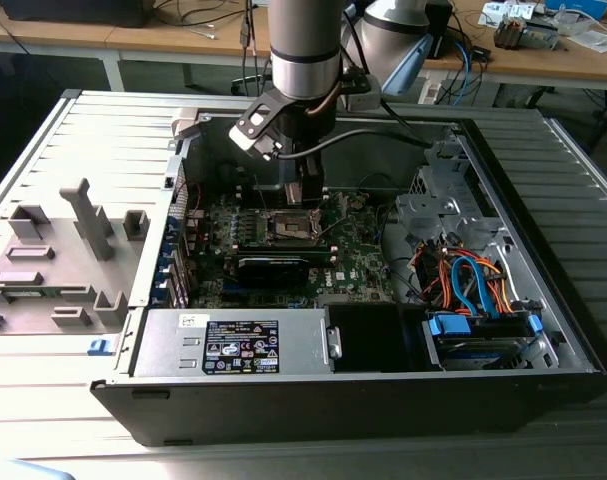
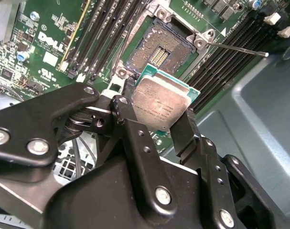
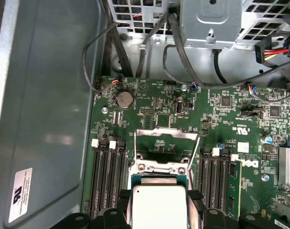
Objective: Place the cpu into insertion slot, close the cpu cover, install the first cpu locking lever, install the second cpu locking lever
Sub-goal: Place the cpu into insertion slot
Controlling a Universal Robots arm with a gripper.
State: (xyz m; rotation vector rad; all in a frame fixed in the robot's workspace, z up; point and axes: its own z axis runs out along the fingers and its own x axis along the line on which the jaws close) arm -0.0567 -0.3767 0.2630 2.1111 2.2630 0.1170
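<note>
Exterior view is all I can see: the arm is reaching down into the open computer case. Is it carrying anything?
Observer: Yes. In the second wrist view the jaws are shut on a chip, small, square and silver-topped.
Operator: Is it sitting in its place?
Observer: No. The same view shows the socket bare, its field of contacts uncovered, with the chip not seated in it.
Operator: Does that socket have a lid?
Observer: In the first wrist view a thin metal cover is swung open beyond the chip, with green board showing through its cut-out.
</note>
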